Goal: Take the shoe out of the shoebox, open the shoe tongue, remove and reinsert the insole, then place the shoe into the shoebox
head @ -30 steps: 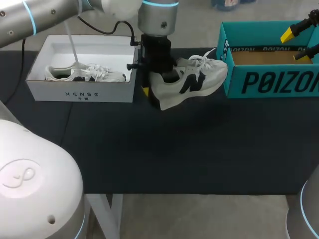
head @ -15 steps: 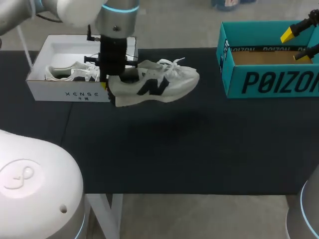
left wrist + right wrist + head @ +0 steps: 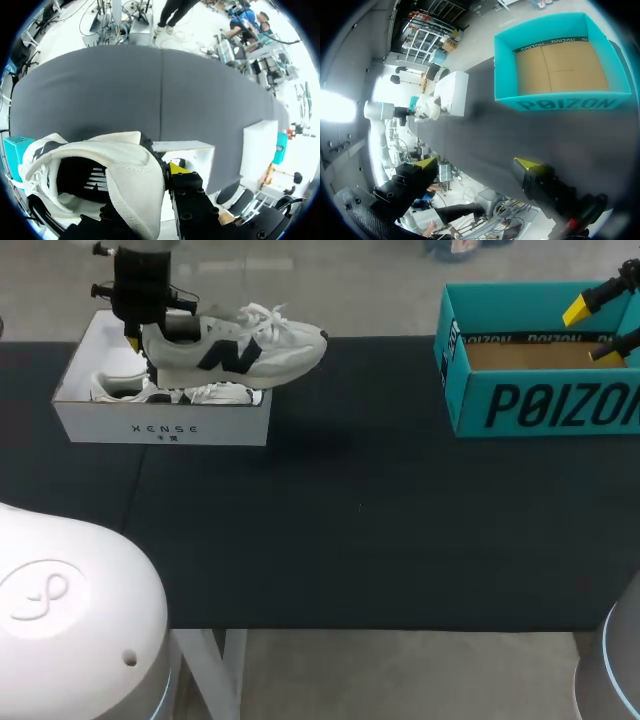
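Note:
A white sneaker with a dark logo hangs level above the white shoebox at the far left, toe pointing right. My left gripper is shut on its heel. In the left wrist view the heel fills the space by the gripper, one yellow fingertip shows outside it, and the other finger is hidden. A second white shoe lies inside that box. My right gripper stands open and holds nothing above the teal shoebox; in the right wrist view the gripper has the teal box ahead of it.
The dark table mat stretches between the two boxes. The teal box has only its bare cardboard floor showing inside. In the left wrist view a corner of the white box lies under the shoe.
My left arm has carried the shoe left and toward the far side, from the middle of the table to above the white box. The right arm has kept still.

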`<state>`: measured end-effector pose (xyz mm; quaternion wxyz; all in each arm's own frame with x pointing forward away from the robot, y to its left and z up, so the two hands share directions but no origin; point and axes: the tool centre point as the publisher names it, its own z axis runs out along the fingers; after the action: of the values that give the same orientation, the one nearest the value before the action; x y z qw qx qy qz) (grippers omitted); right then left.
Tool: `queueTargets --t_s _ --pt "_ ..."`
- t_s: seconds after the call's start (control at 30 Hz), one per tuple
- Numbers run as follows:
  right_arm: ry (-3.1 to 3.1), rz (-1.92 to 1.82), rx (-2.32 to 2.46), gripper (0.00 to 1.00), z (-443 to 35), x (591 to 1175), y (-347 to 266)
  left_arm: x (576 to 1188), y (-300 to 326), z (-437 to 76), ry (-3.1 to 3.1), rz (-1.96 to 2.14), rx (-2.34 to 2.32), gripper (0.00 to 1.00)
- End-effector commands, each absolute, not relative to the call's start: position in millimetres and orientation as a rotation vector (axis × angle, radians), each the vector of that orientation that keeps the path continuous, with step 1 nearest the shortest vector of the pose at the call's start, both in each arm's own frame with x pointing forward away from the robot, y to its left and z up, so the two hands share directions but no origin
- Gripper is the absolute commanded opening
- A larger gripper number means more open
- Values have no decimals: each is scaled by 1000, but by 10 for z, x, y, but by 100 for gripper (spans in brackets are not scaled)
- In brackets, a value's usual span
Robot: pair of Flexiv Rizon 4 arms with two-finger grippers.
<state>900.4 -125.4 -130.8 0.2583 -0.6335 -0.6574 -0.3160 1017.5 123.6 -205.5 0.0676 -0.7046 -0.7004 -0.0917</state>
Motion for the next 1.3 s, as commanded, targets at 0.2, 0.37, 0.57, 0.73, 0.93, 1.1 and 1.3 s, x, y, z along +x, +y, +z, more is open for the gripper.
queueTargets --t_s 0.2,0.37,0.57,0.73,0.93,1.1,1.3 --pt "-1783 -854 -1720 100 -1310 9008 -1257 10503 1334 -1957 -2084 -185 -2089 0" --pt "-1783 -854 -1720 100 -1310 9008 -1257 10503 1334 -1957 -2084 -185 -2089 0" --pt "-1783 -854 -1720 100 -1310 9008 -1257 10503 1334 -1957 -2084 -185 -2089 0" --pt "-1783 -854 -1720 100 -1310 9008 -1257 10538 1388 -1956 -2080 -210 -2093 0" --pt "-1783 -854 -1720 100 -1310 9008 -1257 10876 1752 -2034 -2091 -289 -2097 0" --pt "-1783 -854 -1720 100 -1310 9008 -1257 11231 2045 -2172 -2064 -367 -2066 0" --pt "-1783 -854 -1720 100 -1310 9008 -1257 11690 2358 -2354 -2051 -358 -2083 0"
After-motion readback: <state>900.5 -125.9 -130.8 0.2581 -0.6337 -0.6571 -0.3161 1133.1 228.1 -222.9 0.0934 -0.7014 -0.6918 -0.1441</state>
